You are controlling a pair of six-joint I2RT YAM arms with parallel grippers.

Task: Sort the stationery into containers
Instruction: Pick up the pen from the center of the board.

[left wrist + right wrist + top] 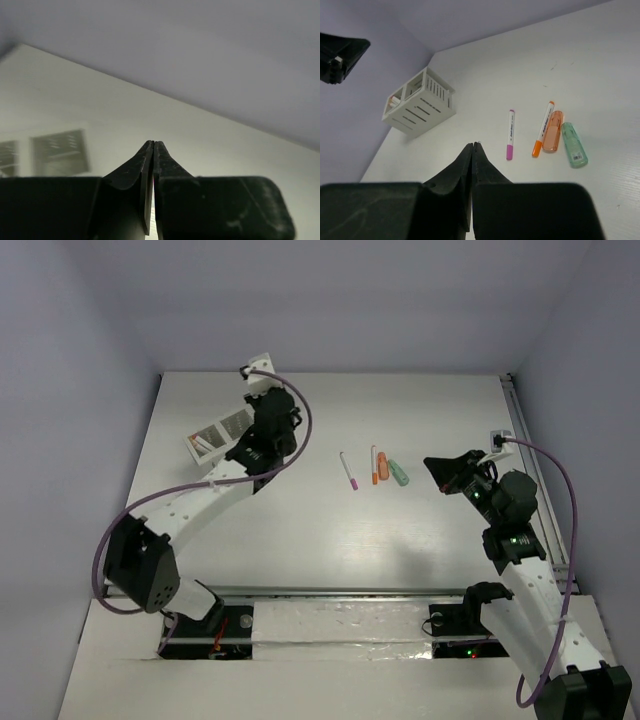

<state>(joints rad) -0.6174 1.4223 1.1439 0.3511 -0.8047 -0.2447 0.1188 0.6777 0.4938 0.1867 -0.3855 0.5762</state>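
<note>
Smooth white table (330, 535); ribbed slotted organiser box (418, 105); left fingers (134, 174), right fingers (456, 171) clenched.

You see the left gripper (152, 146) with its jaws pressed flat together. The organiser box (60, 152) appears blurred at left on the white table (215, 145), its slotted side facing you.
</note>
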